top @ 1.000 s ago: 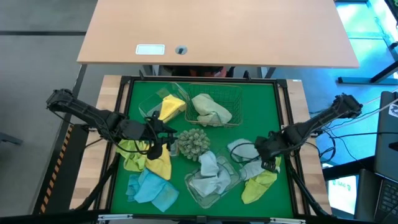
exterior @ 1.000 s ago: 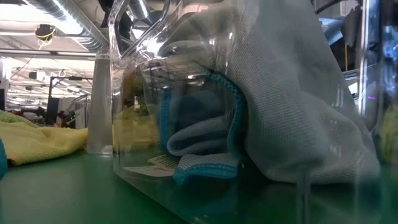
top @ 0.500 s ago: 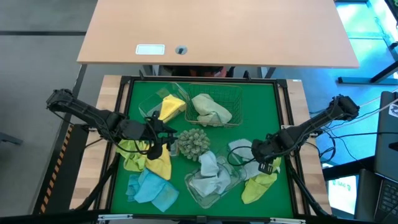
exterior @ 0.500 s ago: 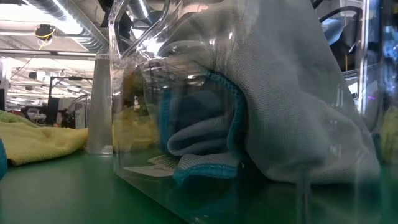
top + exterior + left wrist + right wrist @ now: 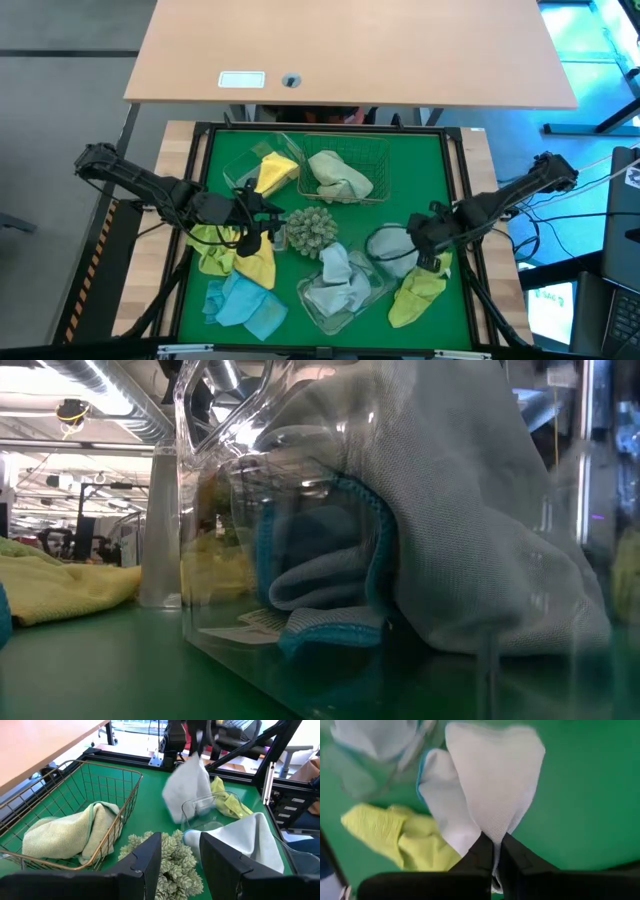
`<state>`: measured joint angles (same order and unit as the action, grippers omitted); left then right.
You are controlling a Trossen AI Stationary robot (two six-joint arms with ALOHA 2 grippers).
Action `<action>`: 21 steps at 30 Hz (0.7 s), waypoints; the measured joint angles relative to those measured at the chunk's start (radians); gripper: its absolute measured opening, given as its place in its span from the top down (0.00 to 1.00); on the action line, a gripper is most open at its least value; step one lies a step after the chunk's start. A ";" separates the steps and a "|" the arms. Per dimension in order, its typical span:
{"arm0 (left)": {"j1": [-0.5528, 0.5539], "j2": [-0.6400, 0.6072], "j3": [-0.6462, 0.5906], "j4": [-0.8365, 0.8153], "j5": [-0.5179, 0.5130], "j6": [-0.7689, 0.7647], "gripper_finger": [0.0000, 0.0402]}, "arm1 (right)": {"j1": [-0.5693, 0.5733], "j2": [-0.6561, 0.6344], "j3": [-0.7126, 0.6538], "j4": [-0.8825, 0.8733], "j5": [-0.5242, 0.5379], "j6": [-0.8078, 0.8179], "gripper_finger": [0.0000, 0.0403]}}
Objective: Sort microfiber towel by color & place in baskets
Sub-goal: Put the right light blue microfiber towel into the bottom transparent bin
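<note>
My right gripper [image 5: 424,248] is shut on a pale blue microfiber towel [image 5: 388,246] at the table's right, beside a clear tub [image 5: 362,297] that holds more pale blue towels [image 5: 440,530]. A lime towel [image 5: 414,296] lies on the mat just nearer. My left gripper [image 5: 180,856] stands open at the table's left, next to the spiky ball [image 5: 312,229], with nothing between its fingers. Yellow towels [image 5: 243,258] and blue towels [image 5: 240,302] lie in a heap near it. Another clear tub [image 5: 238,168] holds a yellow towel [image 5: 274,172]. The wire basket [image 5: 131,795] holds a pale green towel [image 5: 70,834]. My right gripper pinches a gathered point of the pale blue towel [image 5: 494,838] between its two fingers, which come from above. Whether that point is an edge or a fold, I cannot tell. The towel hangs slack below the fingers [image 5: 187,790], spreading wider farther down.
The spiky ball [image 5: 167,861] sits mid-table between the baskets. The tan desk [image 5: 350,50] stands beyond the far edge. Bare green mat [image 5: 420,180] shows at the far right.
My right gripper has risen and moved slightly toward the far edge. The pale blue towel, which lay spread on the mat beside the lime towel, is now gathered up and hangs from the gripper.
</note>
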<state>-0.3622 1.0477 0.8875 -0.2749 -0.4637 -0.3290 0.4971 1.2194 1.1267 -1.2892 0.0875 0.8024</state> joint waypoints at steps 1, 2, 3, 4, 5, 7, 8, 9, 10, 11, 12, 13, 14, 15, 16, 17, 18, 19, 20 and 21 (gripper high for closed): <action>0.000 0.000 0.000 0.000 0.000 0.000 0.68 | 0.000 0.000 0.038 -0.032 0.036 0.000 0.97; 0.000 0.000 0.000 0.000 0.000 0.000 0.68 | 0.000 0.000 0.079 -0.063 0.075 0.000 0.98; 0.000 0.000 0.000 0.000 0.000 0.000 0.68 | 0.000 0.000 0.118 -0.087 0.118 0.000 0.98; 0.000 0.000 0.000 0.000 0.000 0.000 0.68 | 0.000 0.000 0.156 -0.103 0.160 -0.001 0.99; 0.000 0.000 0.000 0.000 0.000 0.000 0.68 | 0.000 0.000 0.194 -0.112 0.201 -0.008 0.99; 0.000 0.000 0.000 0.000 0.000 0.000 0.68 | 0.000 0.000 0.265 -0.108 0.268 -0.048 0.98; 0.000 0.000 0.000 0.000 0.000 0.000 0.68 | 0.000 0.000 0.299 -0.098 0.293 -0.074 0.98; 0.000 0.000 0.000 0.000 0.000 0.000 0.68 | 0.000 0.000 0.329 -0.081 0.315 -0.105 0.98; 0.000 0.000 0.000 0.000 0.000 0.000 0.68 | 0.000 -0.001 0.356 -0.059 0.332 -0.144 0.98; 0.000 0.000 0.000 0.000 0.000 0.000 0.68 | 0.000 -0.001 0.380 -0.028 0.345 -0.185 0.99; 0.000 0.000 0.000 0.000 0.000 0.000 0.68 | 0.000 -0.001 0.400 0.006 0.354 -0.230 0.99; 0.000 0.000 0.000 0.000 0.000 0.000 0.68 | 0.000 -0.001 0.417 0.044 0.358 -0.277 0.99; 0.000 0.000 0.000 0.000 0.000 0.000 0.68 | 0.000 -0.001 0.431 0.085 0.358 -0.321 0.99; 0.000 0.000 0.000 0.000 0.000 0.000 0.68 | 0.000 -0.001 0.440 0.124 0.355 -0.362 0.99; 0.000 0.000 0.000 0.000 0.000 0.000 0.68 | 0.000 -0.001 0.445 0.165 0.346 -0.401 0.98; 0.000 0.000 0.000 0.000 0.000 0.000 0.68 | 0.000 -0.001 0.446 0.206 0.327 -0.439 0.98; 0.000 0.000 0.000 0.000 0.000 0.000 0.68 | 0.000 -0.001 0.446 0.241 0.301 -0.476 0.98; 0.000 0.000 0.000 0.000 0.000 0.000 0.68 | 0.000 0.002 0.446 0.268 0.271 -0.511 0.99; 0.000 0.000 0.000 0.000 0.000 0.000 0.68 | 0.000 0.008 0.446 0.292 0.239 -0.541 0.99; 0.000 0.000 0.000 0.000 0.000 0.000 0.68 | 0.000 0.013 0.446 0.312 0.208 -0.566 0.99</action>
<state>-0.3622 1.0477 0.8875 -0.2752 -0.4637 -0.3290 0.4969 1.2320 1.5726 -0.9772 0.2959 0.2367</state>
